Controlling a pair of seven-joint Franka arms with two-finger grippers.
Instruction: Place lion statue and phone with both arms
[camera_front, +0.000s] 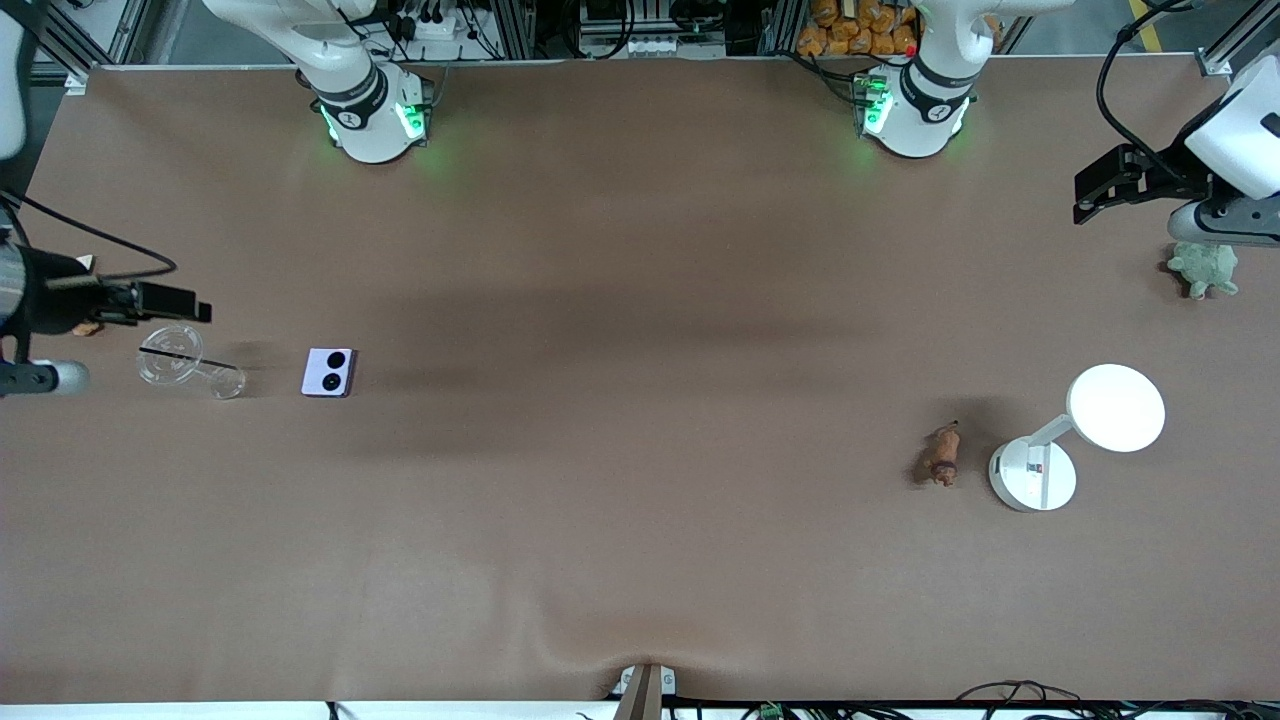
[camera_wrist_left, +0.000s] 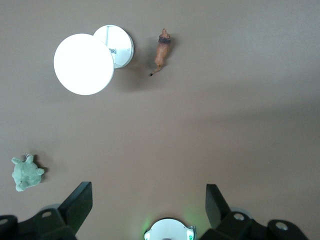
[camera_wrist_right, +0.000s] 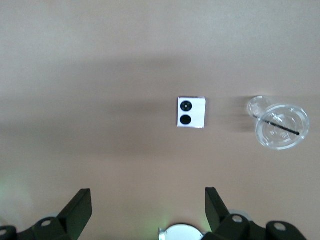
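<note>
The lion statue (camera_front: 942, 455) is a small brown figurine with a darker head. It lies on the table toward the left arm's end, beside a white lamp, and also shows in the left wrist view (camera_wrist_left: 161, 49). The phone (camera_front: 329, 372) is lavender with two black circles. It lies flat toward the right arm's end and shows in the right wrist view (camera_wrist_right: 191, 112). My left gripper (camera_front: 1100, 190) (camera_wrist_left: 148, 189) is open and empty, high over the table's end near the green plush. My right gripper (camera_front: 175, 300) (camera_wrist_right: 147, 192) is open and empty, high over the clear cup.
A white lamp (camera_front: 1032, 475) (camera_wrist_left: 83, 64) stands beside the lion statue. A green plush toy (camera_front: 1205, 268) (camera_wrist_left: 26, 173) sits under the left hand. A clear plastic cup (camera_front: 170, 358) (camera_wrist_right: 282, 126) lies beside the phone. A small tan thing (camera_front: 88, 327) is partly hidden there.
</note>
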